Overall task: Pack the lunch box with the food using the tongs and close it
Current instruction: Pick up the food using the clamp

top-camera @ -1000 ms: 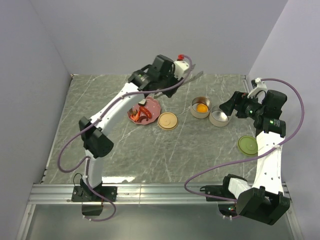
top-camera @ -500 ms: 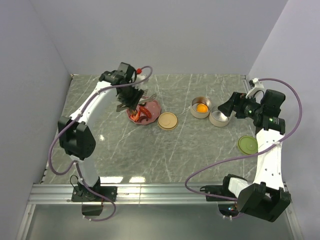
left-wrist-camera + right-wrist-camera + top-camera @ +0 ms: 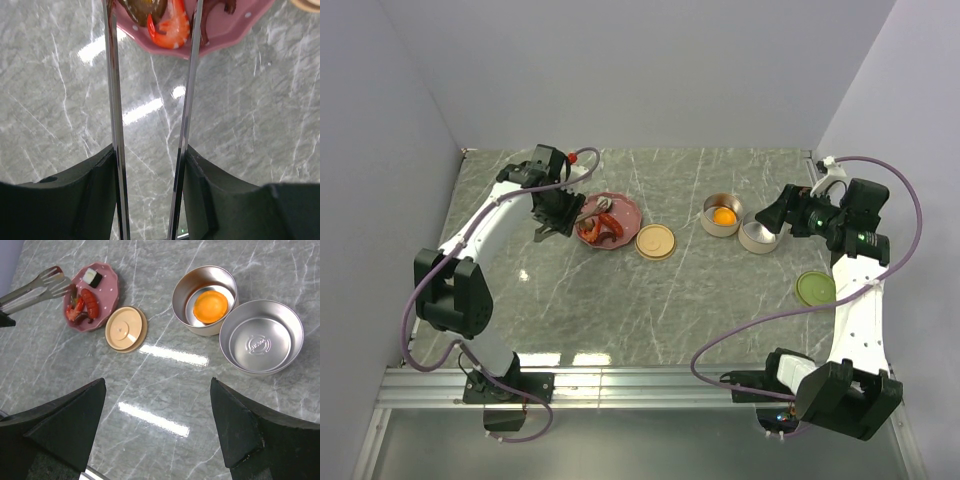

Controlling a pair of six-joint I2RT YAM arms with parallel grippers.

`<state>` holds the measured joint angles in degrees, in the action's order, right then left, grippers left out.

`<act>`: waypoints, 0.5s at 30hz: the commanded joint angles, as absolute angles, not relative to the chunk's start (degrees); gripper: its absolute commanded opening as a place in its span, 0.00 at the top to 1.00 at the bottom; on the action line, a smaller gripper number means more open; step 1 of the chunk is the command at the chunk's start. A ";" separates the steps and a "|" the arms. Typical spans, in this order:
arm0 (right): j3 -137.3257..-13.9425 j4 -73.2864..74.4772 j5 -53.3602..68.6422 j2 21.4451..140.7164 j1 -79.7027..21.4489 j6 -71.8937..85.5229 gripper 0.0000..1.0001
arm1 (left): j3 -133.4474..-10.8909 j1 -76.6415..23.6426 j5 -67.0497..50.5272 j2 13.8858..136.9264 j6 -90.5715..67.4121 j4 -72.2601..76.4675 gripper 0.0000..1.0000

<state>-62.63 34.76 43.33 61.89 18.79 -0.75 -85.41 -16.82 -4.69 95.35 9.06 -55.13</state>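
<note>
My left gripper [image 3: 558, 213] [image 3: 150, 165] is half open on the tongs [image 3: 113, 90] [image 3: 35, 287], one slender metal arm pressed against each finger. The tong tips reach over the left side of the pink dotted plate [image 3: 623, 210] [image 3: 230, 32] [image 3: 107, 290]. On the plate lie food pieces: a red-orange shrimp-like piece [image 3: 170, 27], a red sausage [image 3: 90, 302] and a dark-and-pale block [image 3: 92, 276]. The round orange piece [image 3: 210, 306] [image 3: 722, 215] sits inside one metal lunch box tin [image 3: 181, 290]. My right gripper [image 3: 775, 215] [image 3: 157, 382] hangs open above the table near the tins, holding nothing.
An empty metal tin [image 3: 261, 342] [image 3: 758, 237] touches the filled one. A tan round lid [image 3: 654, 241] [image 3: 126, 328] lies just right of the plate. A green lid [image 3: 815, 289] lies near the right arm. Walls close in on three sides.
My left arm has swung from the back centre over to the left, bringing the tongs down to the plate's left side. The right arm has barely moved.
</note>
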 commanded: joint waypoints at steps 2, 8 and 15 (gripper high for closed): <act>-63.54 34.54 44.21 62.23 18.46 -1.41 0.09 | -89.11 -16.87 -4.57 96.76 7.38 -52.56 0.47; -63.63 34.72 43.95 62.58 18.37 -1.41 0.09 | -94.38 -16.87 -4.92 102.03 7.29 -54.31 0.48; -63.90 35.33 43.51 63.02 18.02 -1.93 0.09 | -98.17 -16.96 -4.40 107.13 6.86 -54.58 0.48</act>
